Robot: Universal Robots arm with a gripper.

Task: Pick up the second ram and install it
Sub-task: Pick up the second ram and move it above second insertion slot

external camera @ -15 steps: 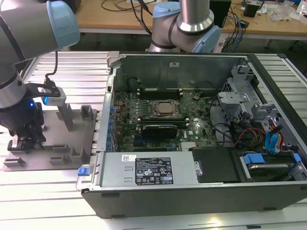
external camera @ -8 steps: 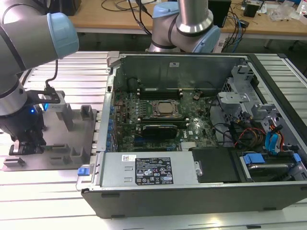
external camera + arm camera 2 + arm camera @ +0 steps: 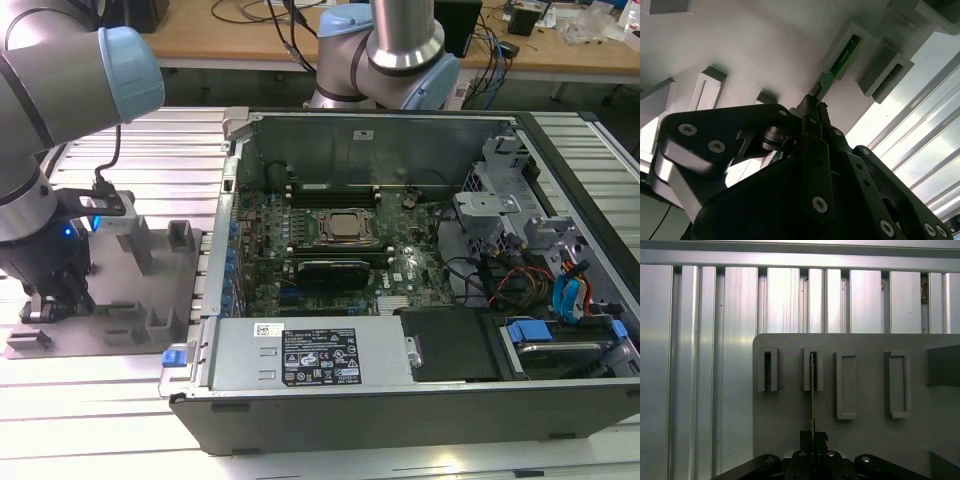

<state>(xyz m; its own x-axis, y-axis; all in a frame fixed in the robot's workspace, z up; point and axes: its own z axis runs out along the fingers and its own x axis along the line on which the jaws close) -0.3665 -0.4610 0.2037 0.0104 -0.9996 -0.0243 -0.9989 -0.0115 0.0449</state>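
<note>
Hand (image 3: 58, 300) was down on the grey tray (image 3: 150, 295), at the end of the arm (image 3: 60, 60), on the exterior view's left. Fingers were pressed together on the second ram (image 3: 812, 400), pinching its near end.

First wrist view: hand (image 3: 813, 436) gripped the stick edge-on, a thin dark line running straight out ahead of the fingertips. Its far end sat in a slotted block (image 3: 818, 367) on the tray (image 3: 785, 415), directly ahead of the hand.

Second wrist view agreed: hand (image 3: 812, 107) clamped on the green board, with the second ram (image 3: 840, 57) reaching from the fingertips into the same slotted block (image 3: 836, 47). Tray (image 3: 765, 45) lay under and ahead of the hand.

Neighbours of that block, ahead of the hand:
- To one side, just beside it, another slotted block (image 3: 774, 370). Its slot was dark and I couldn't tell what was in it.
- To the other side, a plain block (image 3: 846, 385), then a further plain block (image 3: 896, 385).

Tray sat on the slatted aluminium counter (image 3: 100, 400), which also ran beyond the tray in the first wrist view (image 3: 740, 305).

PC case (image 3: 400, 405) lay with its side off, past the tray from the hand, toward the exterior view's right. Motherboard (image 3: 340, 240) was exposed inside. The ram was at the tray, well apart from the motherboard.
</note>
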